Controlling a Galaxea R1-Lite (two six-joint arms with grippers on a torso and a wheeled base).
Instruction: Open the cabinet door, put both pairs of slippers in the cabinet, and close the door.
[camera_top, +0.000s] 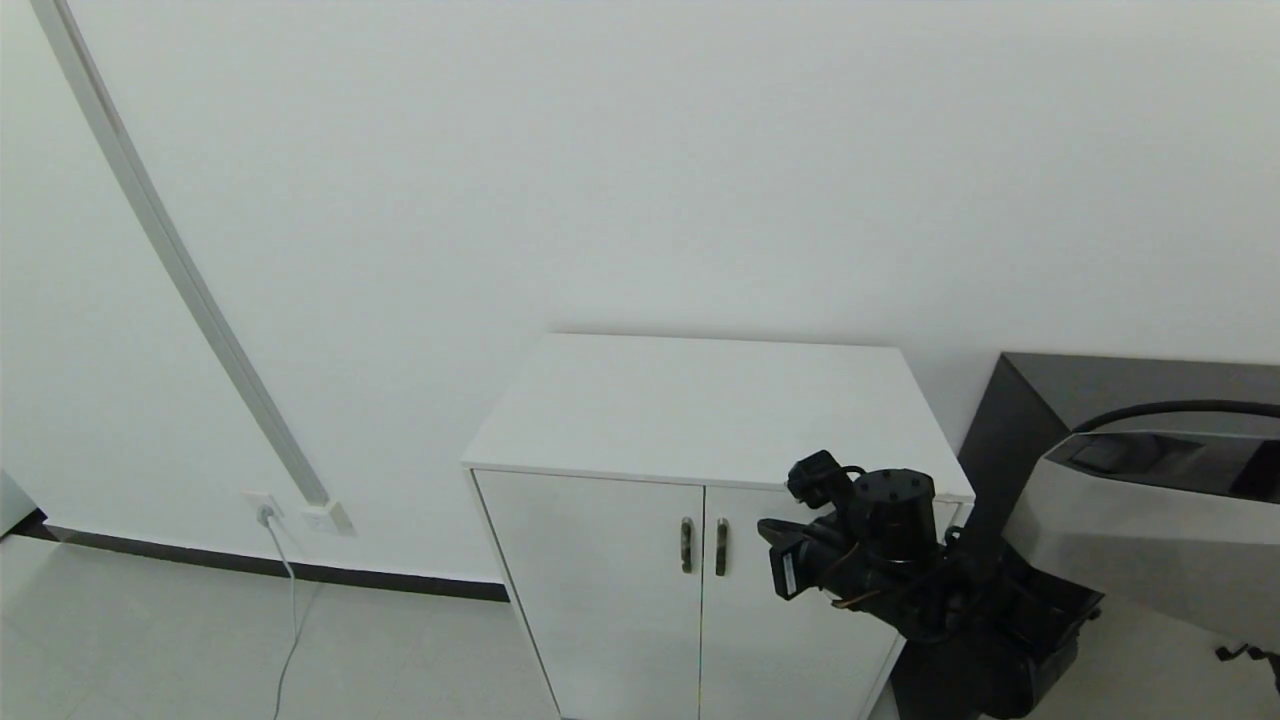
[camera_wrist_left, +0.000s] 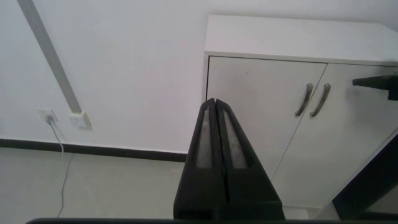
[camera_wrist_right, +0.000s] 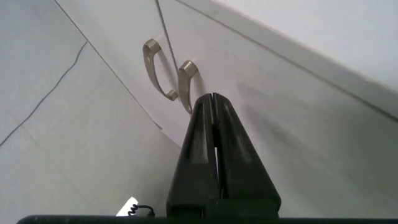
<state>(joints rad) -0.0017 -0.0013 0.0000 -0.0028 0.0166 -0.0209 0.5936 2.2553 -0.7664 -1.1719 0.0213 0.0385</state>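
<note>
Standing against the white wall, the cabinet (camera_top: 700, 400) has both doors shut, its two metal handles (camera_top: 687, 545) side by side at the middle seam. The right gripper (camera_wrist_right: 213, 96) hangs before the cabinet's front, near those handles, fingers pressed flat together on nothing. The left gripper (camera_wrist_left: 215, 101) sits off the cabinet's left front corner, likewise pinched tight and empty. A wall socket (camera_top: 263, 508) lies left of the cabinet.

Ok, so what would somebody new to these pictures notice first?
A white cabinet against the wall, both doors closed, with two metal handles side by side at the middle. The right gripper, shut, points at the handles from close by, while the left gripper, also shut, sits farther off toward the cabinet's left.
</note>
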